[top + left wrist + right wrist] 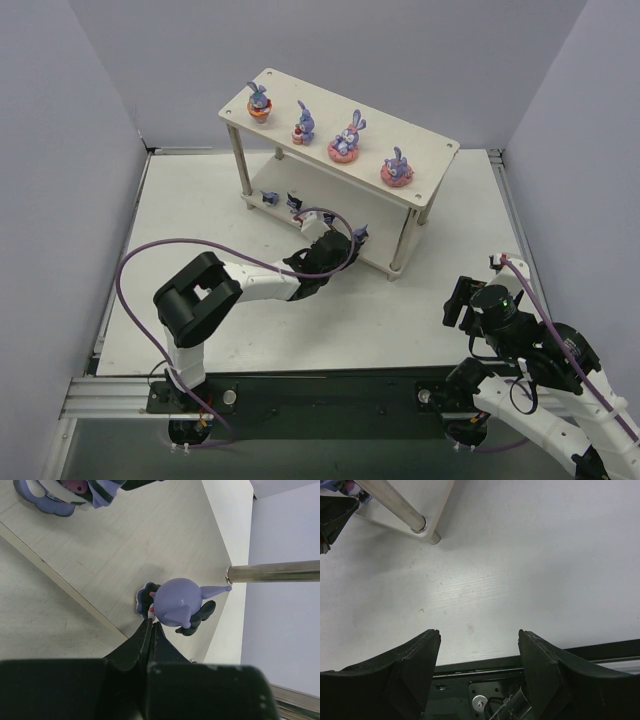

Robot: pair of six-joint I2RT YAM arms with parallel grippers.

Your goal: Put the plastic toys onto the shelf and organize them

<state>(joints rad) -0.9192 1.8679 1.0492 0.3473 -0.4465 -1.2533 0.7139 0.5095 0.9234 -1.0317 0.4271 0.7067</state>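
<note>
The shelf [425,152] stands at the back of the table. Several purple rabbit toys [347,137] stand in a row on its top board. Small dark blue toys [293,203] sit on the lower board [150,545]. My left gripper [345,243] reaches in at that board's right end. In the left wrist view it [151,624] is shut, its tips against the side of a blue pointy-eared figure [177,602] standing near the corner leg [275,572]. Nothing shows between its jaws. My right gripper [462,305] hangs open over the bare table [479,632], holding nothing.
Another blue figure [55,502] lies further along the lower board. A shelf leg [395,502] shows at the upper left of the right wrist view. Grey walls enclose the white table [200,200]; a black rail [330,395] runs along its near edge.
</note>
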